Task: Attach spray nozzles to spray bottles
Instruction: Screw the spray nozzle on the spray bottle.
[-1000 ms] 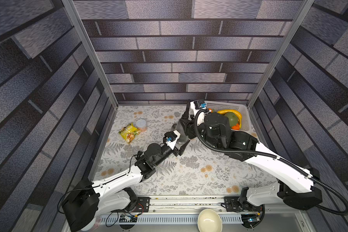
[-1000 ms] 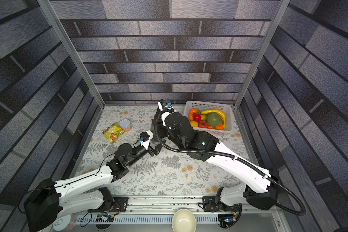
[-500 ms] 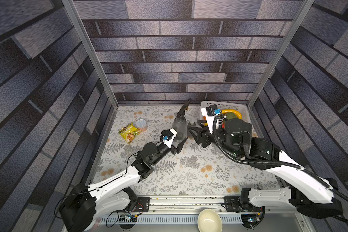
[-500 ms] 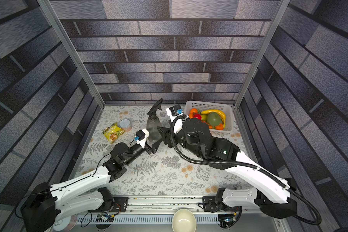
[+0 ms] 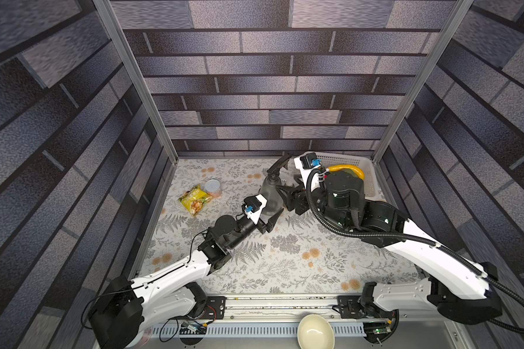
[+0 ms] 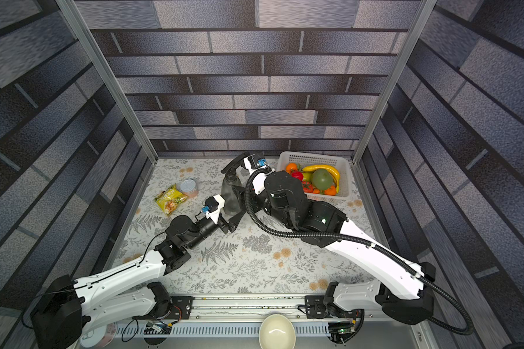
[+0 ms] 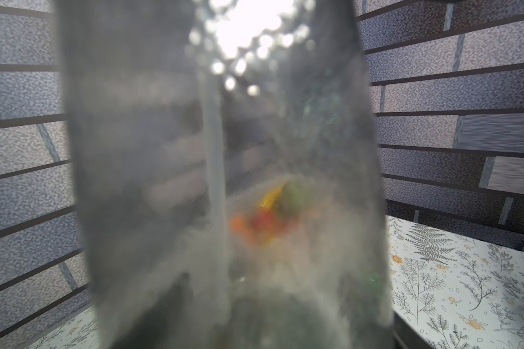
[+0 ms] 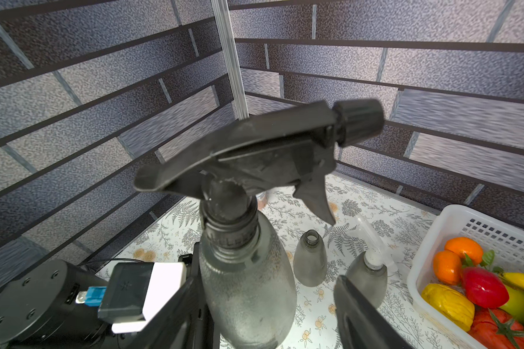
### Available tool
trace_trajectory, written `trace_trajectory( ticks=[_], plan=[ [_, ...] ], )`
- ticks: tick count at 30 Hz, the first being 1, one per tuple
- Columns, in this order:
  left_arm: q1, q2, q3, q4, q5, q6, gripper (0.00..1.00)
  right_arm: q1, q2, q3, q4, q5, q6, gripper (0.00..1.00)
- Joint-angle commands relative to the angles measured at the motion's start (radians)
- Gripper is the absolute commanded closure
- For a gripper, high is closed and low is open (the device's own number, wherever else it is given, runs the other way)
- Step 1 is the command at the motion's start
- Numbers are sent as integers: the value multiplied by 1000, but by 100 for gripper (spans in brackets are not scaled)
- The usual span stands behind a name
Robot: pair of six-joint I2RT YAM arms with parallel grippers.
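Grey bottle (image 8: pixel 245 287) is clamped low in left gripper (image 5: pixel 271 217); right gripper (image 8: pixel 265 282) is wide open, empty, just beside it. Black nozzle (image 8: pixel 254 157) looks cocked on neck: likely cross-threads or pops off. Swinging could topple bare bottle (image 8: pixel 310 263) and white-nozzled bottle (image 8: pixel 366 281) on counter (image 8: pixel 315 305) behind.

Left arm (image 5: pixel 170 273) and right arm (image 5: pixel 442 266): white shells, black round joints, black bases (image 5: pixel 115 317) at 7 and 4 o'clock. A thin cable (image 5: pixel 191 246) loops off the left; a ribbed black hose (image 5: pixel 375 235) trails the right. White wrist mounts (image 5: pixel 256 201) carry blue plugs (image 5: pixel 248 209).
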Motion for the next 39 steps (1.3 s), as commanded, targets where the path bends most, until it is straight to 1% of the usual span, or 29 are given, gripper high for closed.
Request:
trace_trajectory(
  ticks=[1, 4, 7, 12, 13, 15, 16, 18, 19, 21, 22, 25, 28, 30, 32, 34, 37, 39],
  plan=[
    [-5, -12, 6, 33, 15, -10, 25, -8, -19, 41, 25, 16, -29, 28],
    [-4, -13, 0, 35, 20, -14, 25, -15, -17, 81, -33, -11, -70, 21],
    [-3, -19, -1, 31, 36, -18, 25, -41, -23, 112, -81, -72, -104, 12],
    [-4, -34, -4, 20, 69, -34, 25, -139, -42, 118, -106, -293, -184, 5],
    [-2, -37, -5, 18, 81, -42, 25, -166, -49, 113, -105, -358, -202, 3],
    [-2, -45, -6, 11, 97, -58, 25, -234, -66, 87, -78, -448, -224, 0],
    [0, -48, -7, 7, 108, -65, 25, -274, -77, 64, -58, -524, -242, 0],
    [0, -54, -7, -2, 126, -81, 25, -325, -76, 56, -56, -606, -270, 0],
    [0, -57, -7, -7, 136, -90, 25, -347, -74, 53, -57, -667, -292, 0],
    [-1, -61, -6, -19, 158, -105, 25, -394, -59, 52, -42, -735, -301, 0],
    [-1, -63, -6, -25, 166, -112, 25, -423, -48, 58, -40, -801, -303, 0],
    [-1, -67, -4, -30, 186, -133, 25, -491, -18, 71, -16, -947, -289, 0],
    [-2, -60, -4, -14, 188, -142, 25, -502, 22, 61, 53, -1039, -227, 0],
    [-2, -56, -1, -11, 188, -146, 25, -502, 41, 65, 72, -1096, -201, 2],
    [-2, -53, 1, -11, 189, -147, 25, -502, 53, 58, 113, -1131, -150, 7],
    [0, -45, 4, -4, 189, -149, 25, -503, 68, 32, 198, -1190, -68, 15],
    [1, -31, 8, 5, 189, -150, 25, -500, 78, -21, 323, -1260, 58, 34],
    [0, -24, 11, 6, 191, -150, 25, -499, 65, -63, 408, -1254, 113, 37]
  ],
)
